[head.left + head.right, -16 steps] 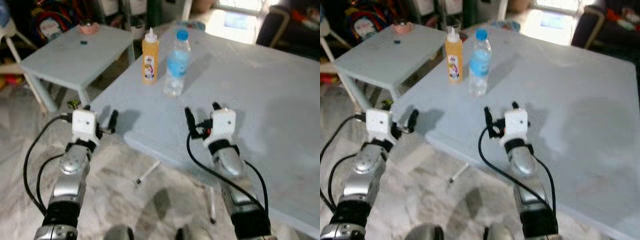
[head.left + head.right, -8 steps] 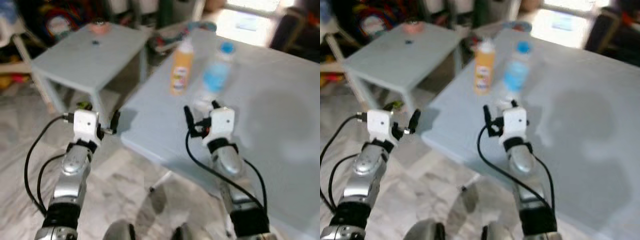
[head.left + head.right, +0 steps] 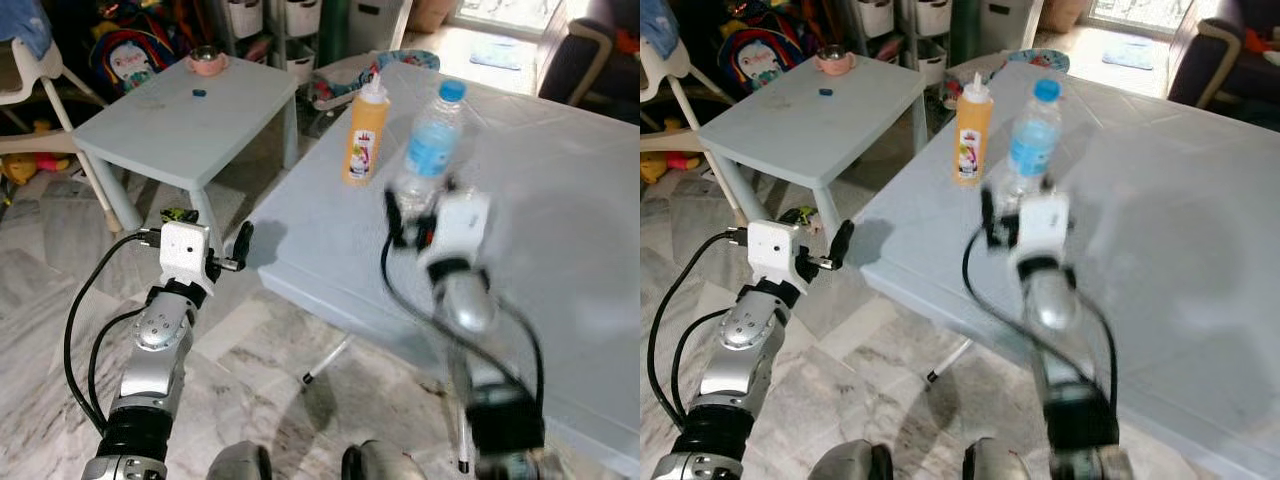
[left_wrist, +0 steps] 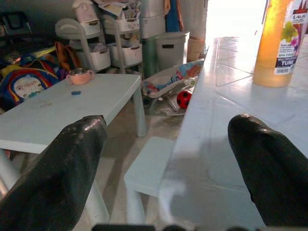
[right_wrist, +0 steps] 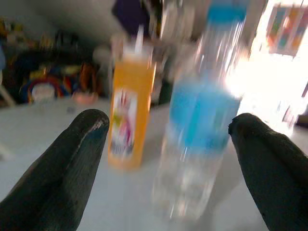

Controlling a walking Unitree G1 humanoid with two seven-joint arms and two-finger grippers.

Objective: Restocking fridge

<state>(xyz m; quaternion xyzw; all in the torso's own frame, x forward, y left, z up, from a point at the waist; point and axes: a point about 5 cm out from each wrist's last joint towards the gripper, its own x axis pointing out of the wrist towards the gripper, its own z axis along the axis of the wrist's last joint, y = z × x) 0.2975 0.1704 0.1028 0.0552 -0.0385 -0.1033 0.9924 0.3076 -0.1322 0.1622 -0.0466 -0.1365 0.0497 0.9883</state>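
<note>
An orange squeeze bottle [image 3: 364, 135] and a clear water bottle [image 3: 428, 145] with a blue cap and label stand side by side near the corner of the large pale table [image 3: 570, 210]. My right gripper [image 3: 421, 203] is over the table just short of the water bottle, blurred, and open. In the right wrist view the water bottle [image 5: 199, 130] stands ahead between the spread fingers [image 5: 67, 163], with the orange bottle [image 5: 127, 115] beside it. My left gripper [image 3: 212, 234] is open off the table's corner, above the floor, holding nothing.
A low pale side table [image 3: 180, 125] stands at the left with a pink cup [image 3: 206, 62] and a small blue item [image 3: 199, 93] on it. Behind are a backpack [image 3: 140, 45], storage bins and a white chair [image 3: 35, 70]. The floor is marble tile [image 3: 50, 280].
The camera has shifted, so the whole scene sits differently. My right gripper has moved up and forward towards the water bottle and is blurred. The left arm has also moved, staying level.
</note>
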